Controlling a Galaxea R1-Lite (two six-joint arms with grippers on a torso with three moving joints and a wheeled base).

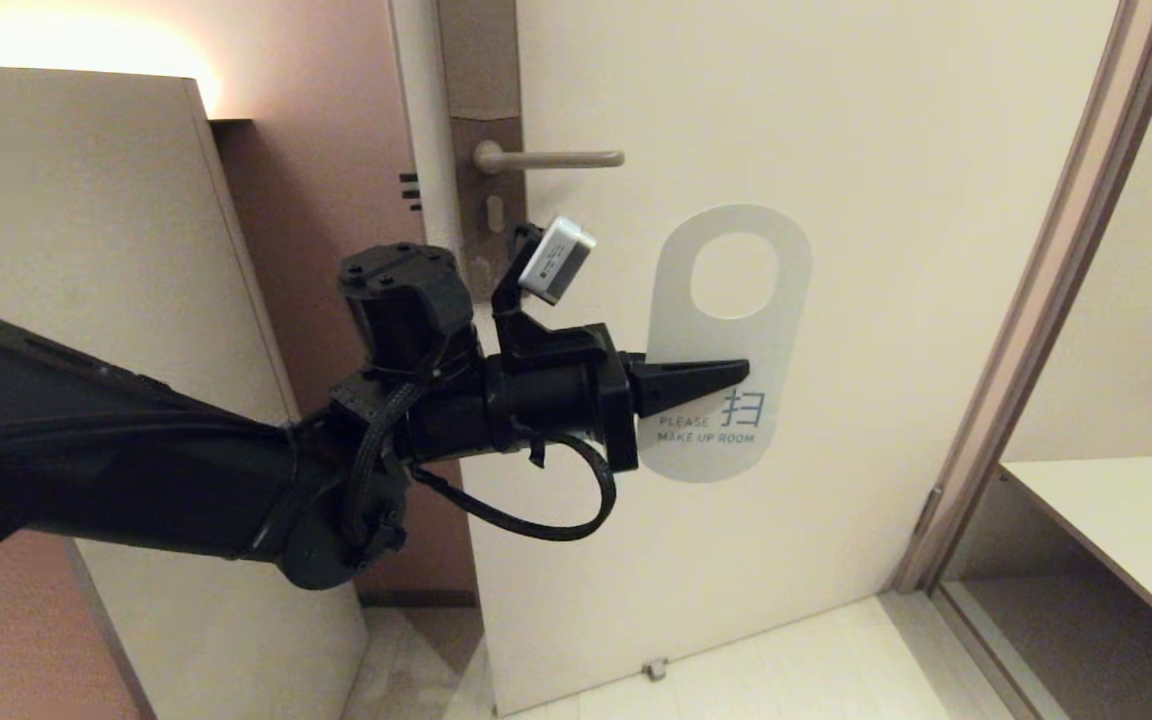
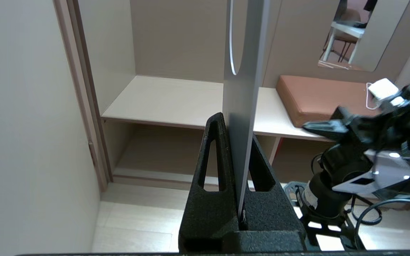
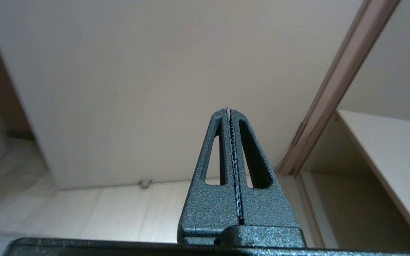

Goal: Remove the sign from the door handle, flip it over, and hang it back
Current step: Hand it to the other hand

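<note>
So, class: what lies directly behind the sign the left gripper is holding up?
Behind the sign, pinched in the shut left gripper, is the plain door, showing through the oval hole. The door handle sits above, uncovered. The sign's other face is hidden.

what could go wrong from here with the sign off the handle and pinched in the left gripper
1. The left gripper pinches the sign only in its lower half, so the thin card might pivot or slip between the fingers.
2. The oval hole sits below and to the right of the door handle; a poorly lined-up lift could butt the card against the lever's tip.
3. The right gripper is shut and empty, so it offers no backup.
</note>
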